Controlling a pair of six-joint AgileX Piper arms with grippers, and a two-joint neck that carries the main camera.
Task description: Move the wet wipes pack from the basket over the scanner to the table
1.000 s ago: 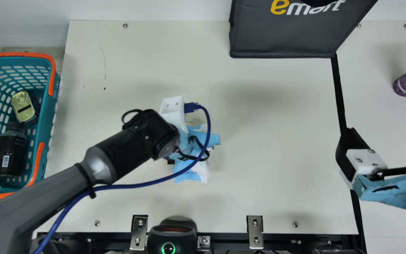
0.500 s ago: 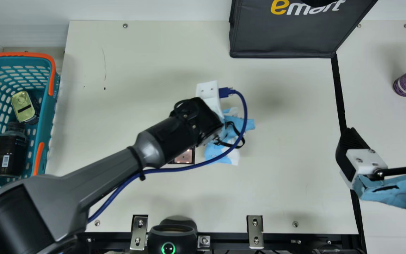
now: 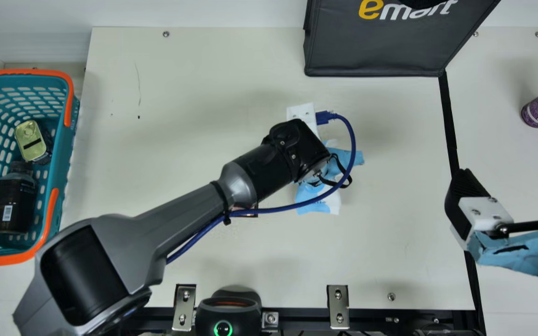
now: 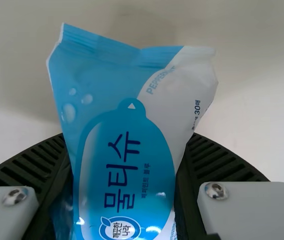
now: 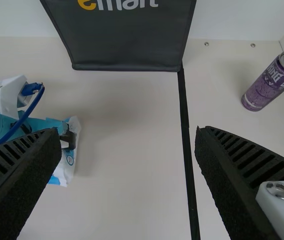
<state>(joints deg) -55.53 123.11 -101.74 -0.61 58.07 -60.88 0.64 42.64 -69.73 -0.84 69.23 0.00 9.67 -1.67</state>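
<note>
The left arm (image 3: 189, 200) has just swung farther from the basket (image 3: 63, 154), and the wet wipes pack (image 4: 126, 100) has gone with it. One second ago the pack was close to the scanner (image 3: 250, 215). Now it is past the scanner, on the side nearer the right arm. The last bit of the swing was smaller than the one before, so the arm seems to be slowing down.

The left gripper (image 4: 126, 150) is closed on the pack, with one ribbed finger on each side. It is not shut all the way, because the pack is in between. The right gripper (image 5: 126, 132) is wide open and holds nothing. It has stayed in the same spot.

This likely means the scanner part is done, though nobody can tell from here if the scanner read the pack. What is left is to put the pack down on the table (image 3: 390, 210). It is hard to tell if the pack's low end touches the table yet.

Next, the left arm should go down gently, then let go. The pack looks soft, so it could bend or flop over. The blue cable (image 3: 353, 140) hangs close to it and might rub on it.
</note>
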